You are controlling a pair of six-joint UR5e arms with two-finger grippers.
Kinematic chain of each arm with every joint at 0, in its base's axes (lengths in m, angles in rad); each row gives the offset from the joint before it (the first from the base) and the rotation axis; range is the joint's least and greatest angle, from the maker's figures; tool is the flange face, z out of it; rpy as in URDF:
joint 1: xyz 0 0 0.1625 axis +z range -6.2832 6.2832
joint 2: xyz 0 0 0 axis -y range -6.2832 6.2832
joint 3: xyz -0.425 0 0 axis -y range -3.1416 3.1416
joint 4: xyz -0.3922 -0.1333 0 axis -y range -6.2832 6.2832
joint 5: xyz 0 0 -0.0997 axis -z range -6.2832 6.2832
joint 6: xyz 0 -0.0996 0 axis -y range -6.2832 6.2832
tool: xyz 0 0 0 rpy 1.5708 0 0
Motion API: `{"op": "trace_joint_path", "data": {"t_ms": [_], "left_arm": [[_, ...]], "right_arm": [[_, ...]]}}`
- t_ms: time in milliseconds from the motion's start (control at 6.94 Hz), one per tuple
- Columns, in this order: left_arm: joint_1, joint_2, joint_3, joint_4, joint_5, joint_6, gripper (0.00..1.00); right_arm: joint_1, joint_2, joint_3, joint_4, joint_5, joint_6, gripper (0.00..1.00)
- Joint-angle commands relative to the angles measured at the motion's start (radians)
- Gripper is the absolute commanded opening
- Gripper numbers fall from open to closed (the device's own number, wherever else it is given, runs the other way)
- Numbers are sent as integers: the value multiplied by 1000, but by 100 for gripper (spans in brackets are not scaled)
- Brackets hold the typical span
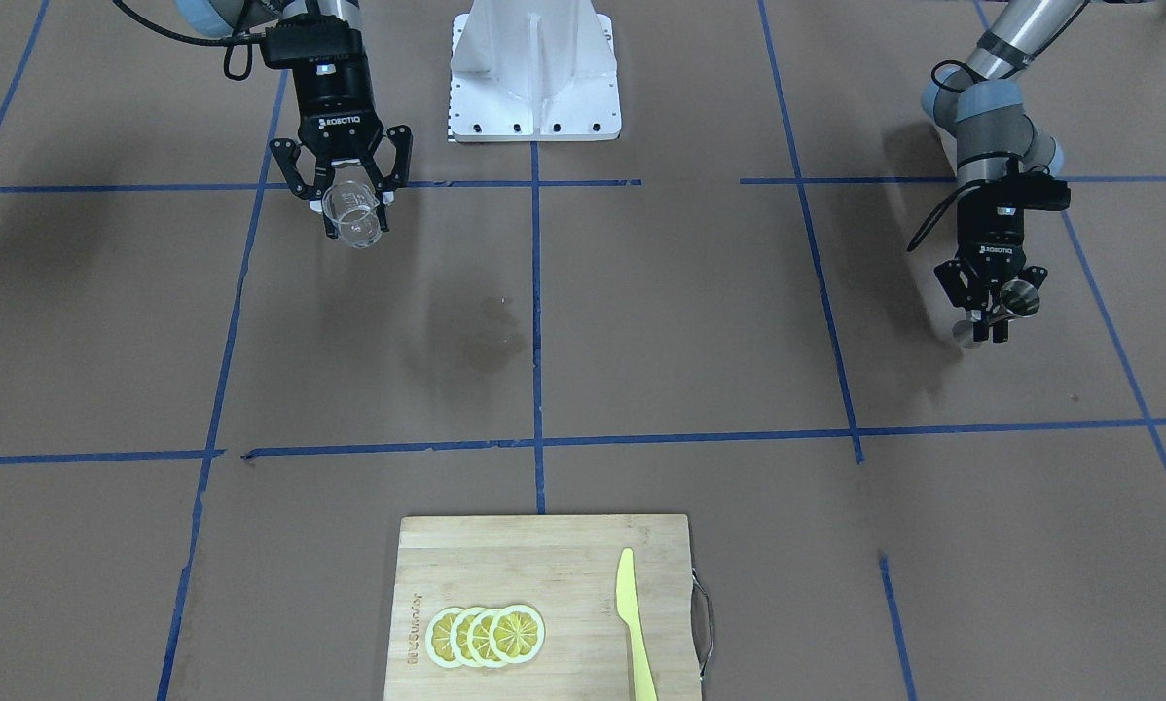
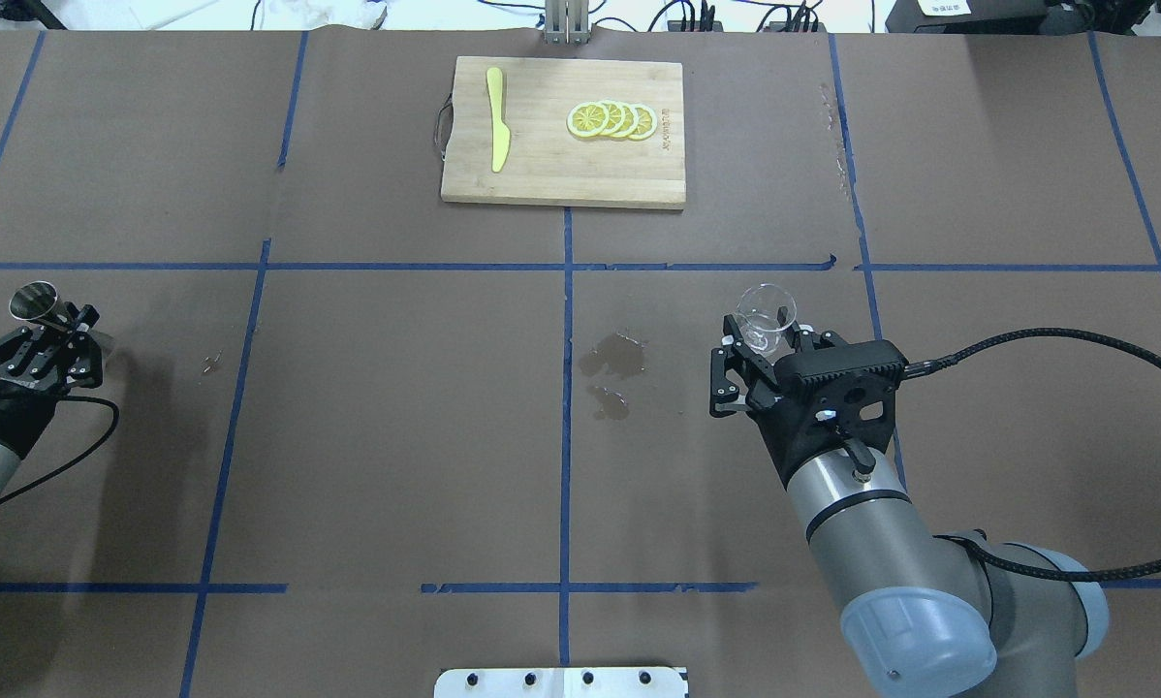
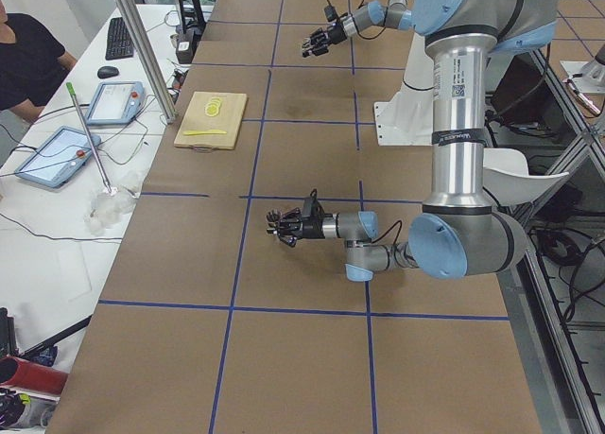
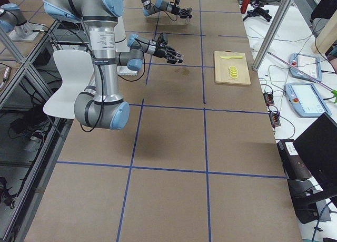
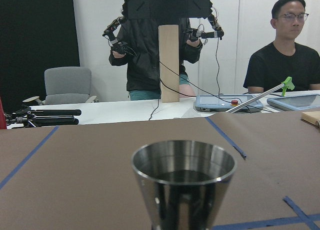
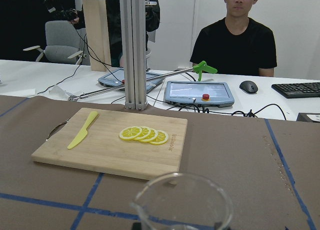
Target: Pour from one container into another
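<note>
The right gripper (image 2: 761,341) pinched a seemingly empty clear glass beaker (image 2: 766,312), the left gripper (image 2: 54,326) a silver hourglass jigger (image 2: 35,301), well apart; pouring appeared complete.

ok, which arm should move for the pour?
Right, probably. Its end effector grips the beaker, the thing to tilt, and sits nearer the middle of the table. The left end effector holds the jigger upright near the left edge, so it looks best as a steady receiver.

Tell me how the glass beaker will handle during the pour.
The beaker is clear glass, so probably fragile and light. Its smooth wall may slip between the right gripper fingers when tipped. Knocking the steel jigger could chip it.
</note>
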Motion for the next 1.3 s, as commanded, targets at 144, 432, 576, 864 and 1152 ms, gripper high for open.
{"op": "trace_joint_path", "data": {"t_ms": [144, 432, 576, 864, 1152], "left_arm": [[3, 2, 0, 1, -33, -5, 0], [6, 0, 0, 1, -33, -10, 0], [7, 0, 0, 2, -36, -10, 0], [7, 0, 0, 4, -41, -9, 0], [9, 0, 3, 4, -48, -9, 0]], "right_arm": [[0, 1, 1, 0, 0, 1, 0], [0, 1, 1, 0, 0, 1, 0], [0, 4, 1, 2, 0, 1, 0], [0, 2, 1, 0, 0, 1, 0], [0, 4, 1, 0, 0, 1, 0]]}}
